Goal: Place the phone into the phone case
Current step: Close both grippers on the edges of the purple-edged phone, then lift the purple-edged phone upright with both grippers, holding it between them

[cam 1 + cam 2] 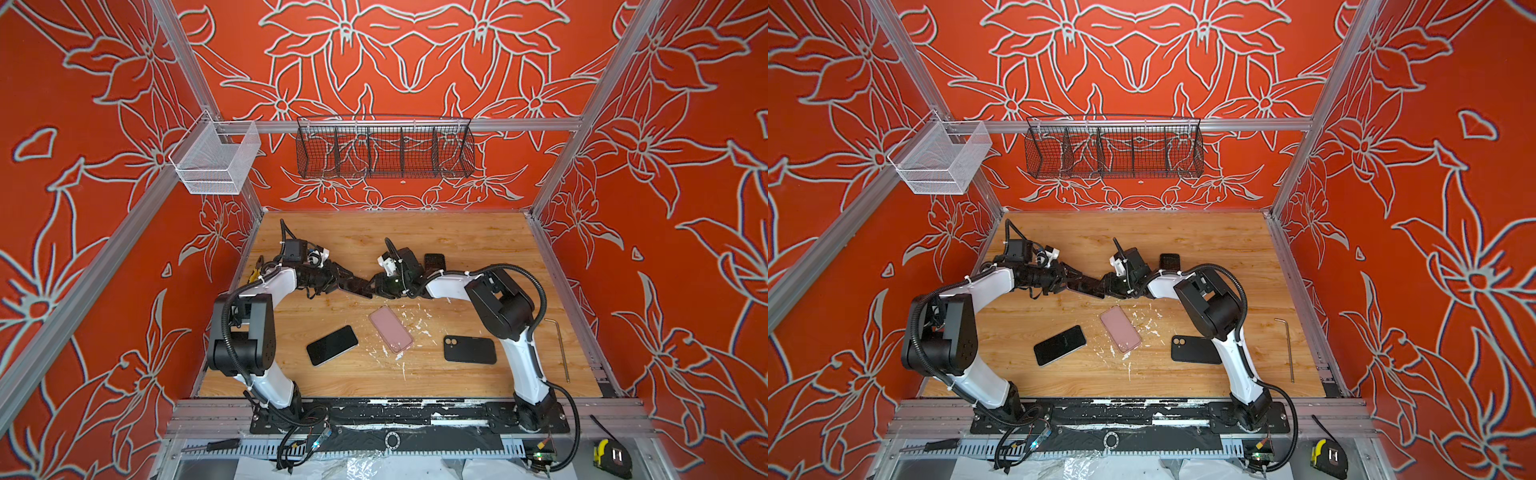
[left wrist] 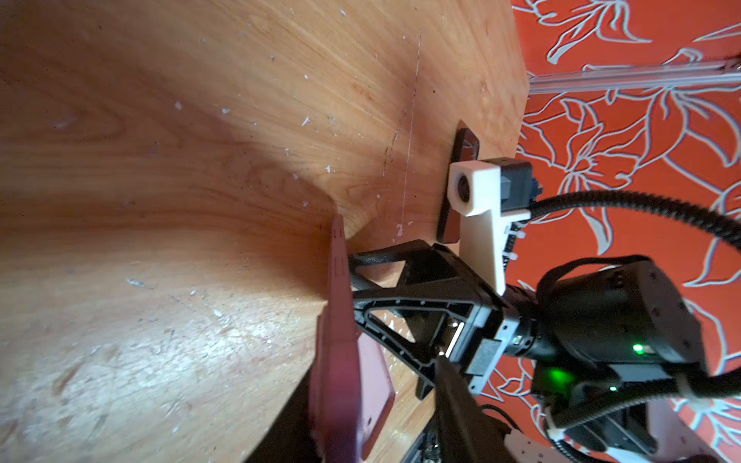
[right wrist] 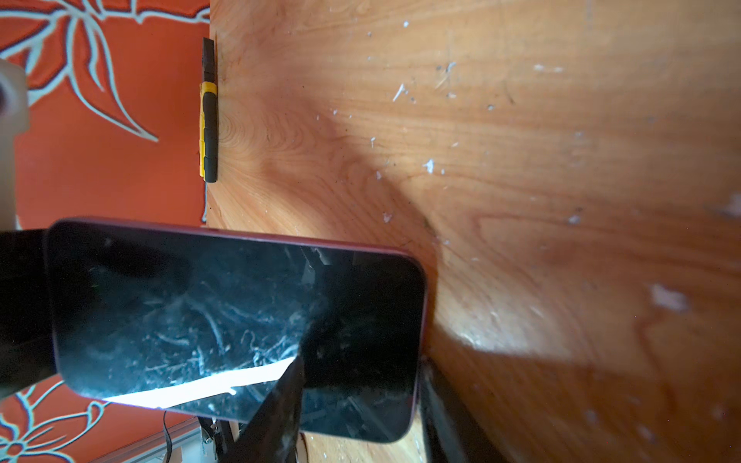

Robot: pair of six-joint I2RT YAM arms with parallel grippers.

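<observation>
While my left fingers hold the phone (image 3: 200, 312) and right fingers stand half-open near it, a lopsided squeeze could twist it free.

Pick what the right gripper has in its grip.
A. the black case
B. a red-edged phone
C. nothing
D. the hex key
C: in the right wrist view the red-edged phone stands in front of the part-open fingers of the right gripper, while the black case and the hex key lie on the table.
</observation>
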